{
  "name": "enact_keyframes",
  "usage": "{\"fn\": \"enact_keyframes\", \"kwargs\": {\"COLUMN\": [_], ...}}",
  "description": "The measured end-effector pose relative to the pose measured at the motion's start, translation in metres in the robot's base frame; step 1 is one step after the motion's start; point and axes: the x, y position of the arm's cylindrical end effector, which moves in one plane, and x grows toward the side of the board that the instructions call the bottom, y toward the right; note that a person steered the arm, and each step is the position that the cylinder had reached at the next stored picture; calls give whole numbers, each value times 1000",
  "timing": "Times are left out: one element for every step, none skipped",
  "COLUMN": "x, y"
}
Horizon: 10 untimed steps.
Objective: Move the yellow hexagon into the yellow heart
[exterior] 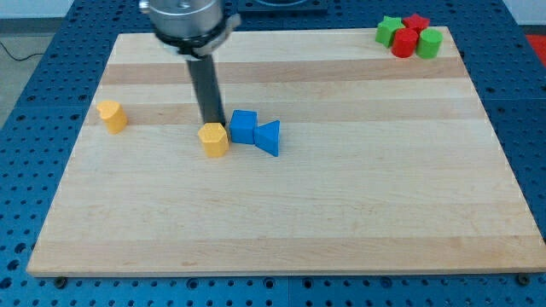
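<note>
The yellow hexagon (pixel 213 140) sits left of centre on the wooden board (pixel 281 213). My tip (pixel 214 124) stands right behind it, at its top edge, touching or nearly touching it. The yellow heart (pixel 111 116) lies far to the view's left, near the board's left edge, well apart from the hexagon. A blue cube (pixel 244 126) stands just right of the hexagon and of my tip, with a small gap to the hexagon.
A blue triangular block (pixel 269 137) touches the blue cube on its right. In the board's top right corner sit a green star (pixel 390 30), a red star (pixel 415 23), a red cylinder (pixel 404 42) and a green block (pixel 428 43).
</note>
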Motion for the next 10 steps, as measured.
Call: {"fn": "enact_keyframes", "kwargs": {"x": [5, 27, 35, 35, 36, 52, 75, 76, 71, 76], "y": [28, 24, -26, -86, -101, -82, -95, -142, -162, -156]}}
